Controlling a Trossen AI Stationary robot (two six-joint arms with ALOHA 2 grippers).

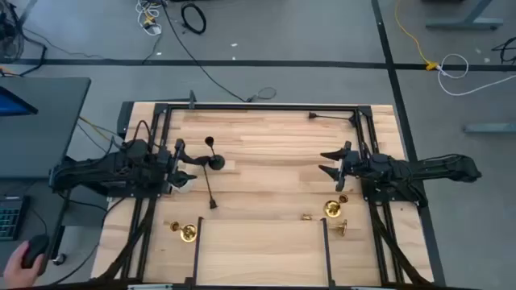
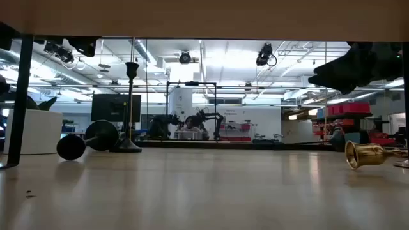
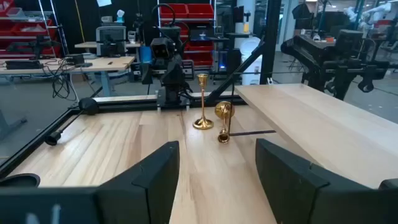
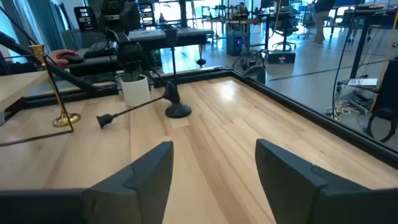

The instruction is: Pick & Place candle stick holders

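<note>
Black candle stick holders (image 1: 214,162) sit at the table's left middle, one upright (image 2: 131,102) and one lying with its long stem (image 1: 211,187) on the wood. Brass holders lie near the front left (image 1: 187,232) and the front right (image 1: 332,209). In the left wrist view one brass holder stands upright (image 3: 202,106) and one lies beside it (image 3: 223,121). My left gripper (image 1: 187,161) is open and empty just left of the black holders. My right gripper (image 1: 324,162) is open and empty at the right middle, above the brass ones.
A small white pot with a green plant (image 4: 135,87) stands close to my left gripper. A raised wooden board (image 1: 262,254) in a black frame fills the front middle. Black frame rails (image 1: 258,106) run along the table's edges. Bare wood lies between the two grippers.
</note>
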